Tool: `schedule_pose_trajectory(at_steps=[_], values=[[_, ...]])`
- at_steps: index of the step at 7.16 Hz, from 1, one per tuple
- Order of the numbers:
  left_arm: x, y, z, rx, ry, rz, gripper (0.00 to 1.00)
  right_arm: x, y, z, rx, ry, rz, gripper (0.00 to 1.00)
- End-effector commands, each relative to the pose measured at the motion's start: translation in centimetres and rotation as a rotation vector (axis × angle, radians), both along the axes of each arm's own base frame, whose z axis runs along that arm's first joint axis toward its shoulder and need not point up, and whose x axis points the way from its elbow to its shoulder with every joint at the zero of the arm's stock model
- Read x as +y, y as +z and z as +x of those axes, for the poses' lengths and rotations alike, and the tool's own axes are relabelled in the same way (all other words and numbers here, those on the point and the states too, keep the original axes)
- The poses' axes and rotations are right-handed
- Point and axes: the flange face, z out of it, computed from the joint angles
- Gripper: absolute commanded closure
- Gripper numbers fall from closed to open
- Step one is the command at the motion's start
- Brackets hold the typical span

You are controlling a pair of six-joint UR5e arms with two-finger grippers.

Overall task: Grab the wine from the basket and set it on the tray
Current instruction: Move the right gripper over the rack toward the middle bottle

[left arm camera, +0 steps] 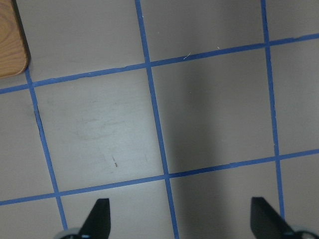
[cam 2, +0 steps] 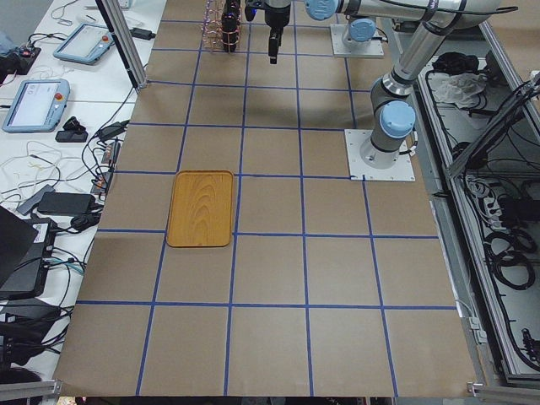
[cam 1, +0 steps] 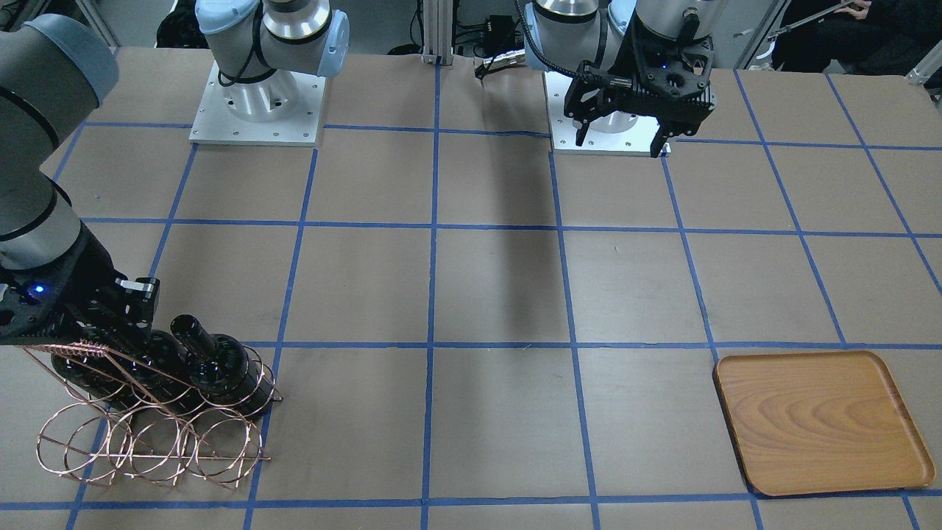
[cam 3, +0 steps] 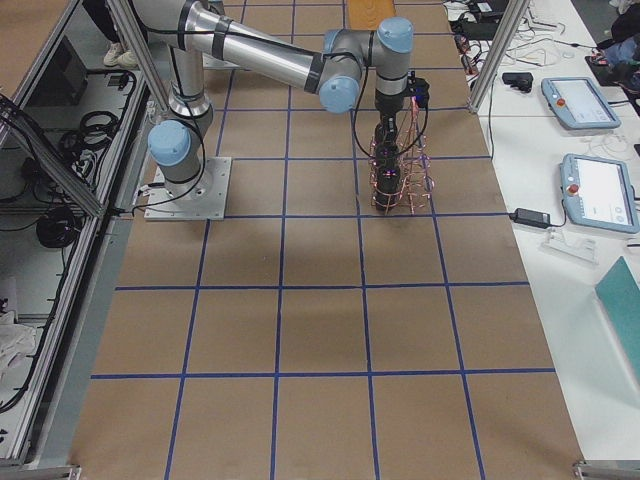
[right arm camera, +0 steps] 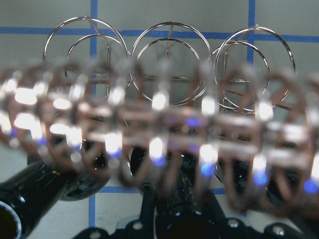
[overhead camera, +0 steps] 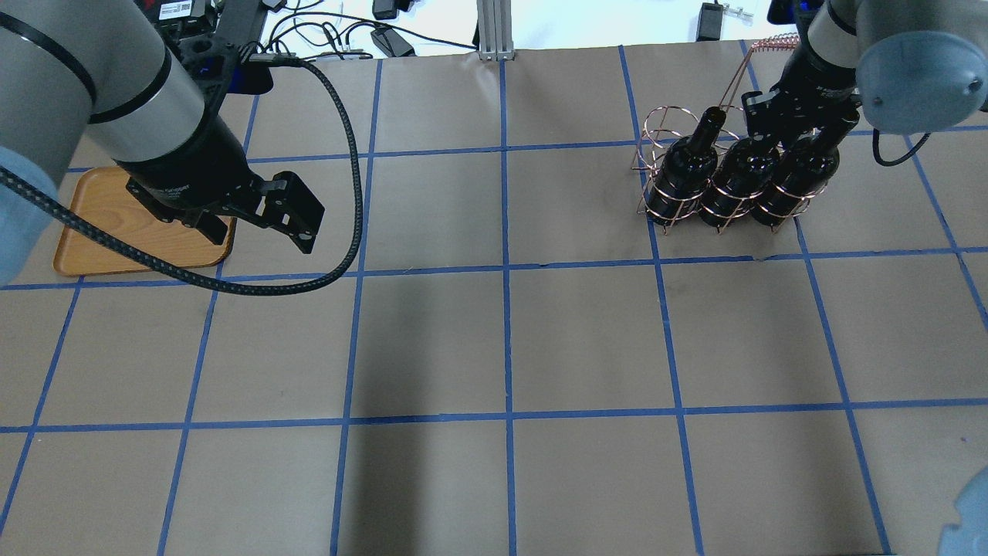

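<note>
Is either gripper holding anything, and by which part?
Left gripper is open and empty. Right gripper sits at the necks of the wine bottles in the basket; a grip cannot be confirmed.

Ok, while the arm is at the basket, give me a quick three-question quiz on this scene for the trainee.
1. True or false: the left gripper is open.
2. How many wine bottles sit in the basket?
3. Which gripper is at the basket? A: left gripper. B: right gripper.
Key: 1 true; 2 three; 3 B.
</note>
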Motion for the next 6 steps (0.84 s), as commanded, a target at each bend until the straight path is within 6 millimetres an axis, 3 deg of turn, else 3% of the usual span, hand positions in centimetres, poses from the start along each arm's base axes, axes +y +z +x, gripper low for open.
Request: schedule_pose_trajectory(at_steps=[1, 2, 4, 6], values=[[0.0, -0.1, 0.0, 0.001, 0.000, 0.002, 0.00, 0.1, -0.1, 0.0, -0.003, 0.006, 0.016, 0.89], [0.0, -0.1, 0.0, 0.001, 0.000, 0.002, 0.00, 0.1, -0.1, 0.0, -0.004, 0.009, 0.020, 1.00], [0.0, -0.1, 0.0, 0.001, 0.000, 0.002, 0.00, 0.2, 0.1, 0.0, -0.005, 0.022, 0.024, 1.00], [0.0, -0.1, 0.0, 0.001, 0.000, 0.002, 0.00, -1.0, 2.7, -0.1, 0.009, 0.086, -0.010, 1.00]])
